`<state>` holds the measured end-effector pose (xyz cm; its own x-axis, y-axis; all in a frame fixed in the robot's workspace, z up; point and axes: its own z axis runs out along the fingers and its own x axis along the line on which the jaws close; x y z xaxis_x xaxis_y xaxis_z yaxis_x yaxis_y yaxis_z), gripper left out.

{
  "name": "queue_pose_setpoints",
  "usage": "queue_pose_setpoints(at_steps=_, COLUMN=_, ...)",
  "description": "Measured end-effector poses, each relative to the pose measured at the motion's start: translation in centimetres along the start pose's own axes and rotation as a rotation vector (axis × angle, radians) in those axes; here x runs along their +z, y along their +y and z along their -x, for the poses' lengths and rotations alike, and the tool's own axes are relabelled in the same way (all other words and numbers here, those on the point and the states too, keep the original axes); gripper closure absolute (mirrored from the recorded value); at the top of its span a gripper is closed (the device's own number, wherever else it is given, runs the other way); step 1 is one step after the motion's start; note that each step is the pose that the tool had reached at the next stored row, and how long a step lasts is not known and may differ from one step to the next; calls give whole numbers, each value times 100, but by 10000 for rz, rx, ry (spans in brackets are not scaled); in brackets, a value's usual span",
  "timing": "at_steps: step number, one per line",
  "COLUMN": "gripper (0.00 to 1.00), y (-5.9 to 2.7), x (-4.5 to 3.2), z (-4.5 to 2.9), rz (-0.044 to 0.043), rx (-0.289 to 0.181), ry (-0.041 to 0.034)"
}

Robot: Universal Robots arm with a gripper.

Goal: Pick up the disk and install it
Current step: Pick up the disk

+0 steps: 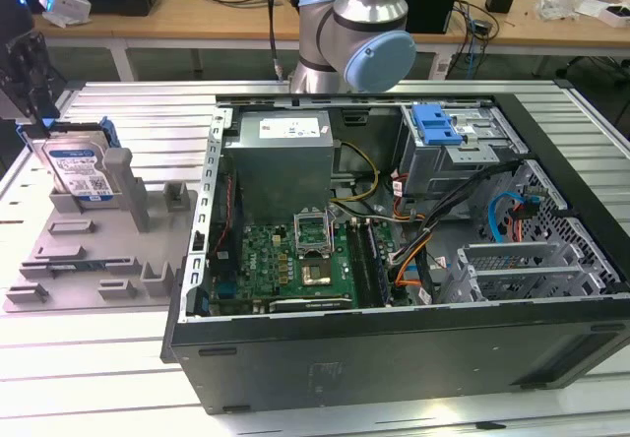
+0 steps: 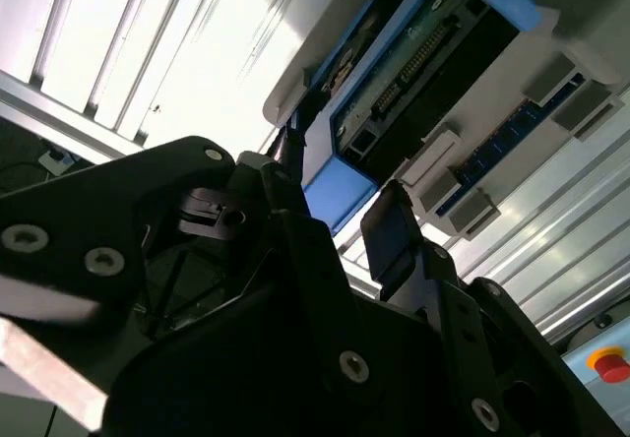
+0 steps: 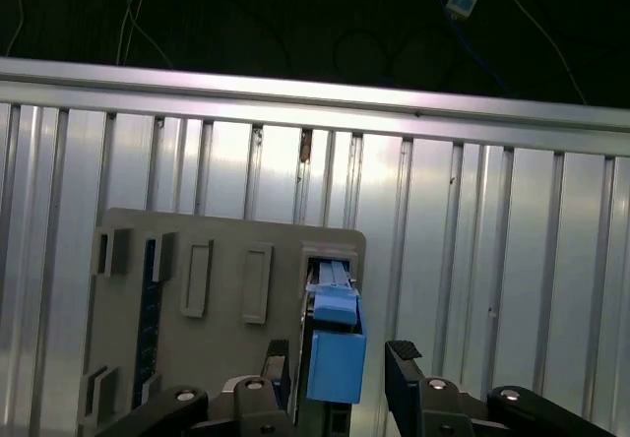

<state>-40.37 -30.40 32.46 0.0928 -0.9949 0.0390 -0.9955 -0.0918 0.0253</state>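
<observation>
The disk is a silver drive with a white-and-blue label in a blue carrier. It stands on edge in a slot of the grey fixture at the exterior view's left. My gripper hangs just above its top edge. In the first wrist view the carrier's blue end lies between the fingers of the gripper, with a gap on one side. In the second wrist view the gripper is open and straddles the blue end of the disk.
An open computer case fills the middle and right of the slatted aluminium table. It holds a grey power supply, a motherboard, cables, and a drive cage with a blue latch. The arm's base stands behind it.
</observation>
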Motion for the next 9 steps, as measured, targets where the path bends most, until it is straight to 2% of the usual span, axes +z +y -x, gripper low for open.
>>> queue_pose_setpoints(at_steps=9, gripper=49, y=0, x=30, z=-4, rz=1, rx=0, ry=0)
